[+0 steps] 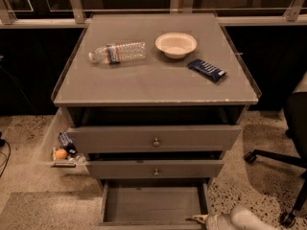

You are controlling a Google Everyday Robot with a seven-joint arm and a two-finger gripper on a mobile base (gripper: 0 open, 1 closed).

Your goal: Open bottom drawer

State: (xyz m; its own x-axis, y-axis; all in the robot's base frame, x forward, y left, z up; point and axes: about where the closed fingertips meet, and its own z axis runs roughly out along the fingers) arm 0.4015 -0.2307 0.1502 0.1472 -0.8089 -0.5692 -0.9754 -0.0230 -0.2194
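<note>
bottom drawer [153, 204] sits lowest in the stack and is pulled well out. Its plain grey inside is exposed and bare, and its front runs along the bottom edge of the view, knob not visible. gripper [197, 219] is low at the drawer front's right end, at or touching the front lip; can't tell whether it's clamped or spread. Looks essentially done. If more travel is needed, pull straight out along the slides and square to the front: that off-centre contact could rack the drawer. Middle drawer [155, 169] and top drawer [156, 139] above are each out slightly. On the counter [144, 87]: water bottle [117, 52] on its side, label unreadable; empty bowl [176, 44]; blue wrapped bar [206, 70], white print illegible.
</note>
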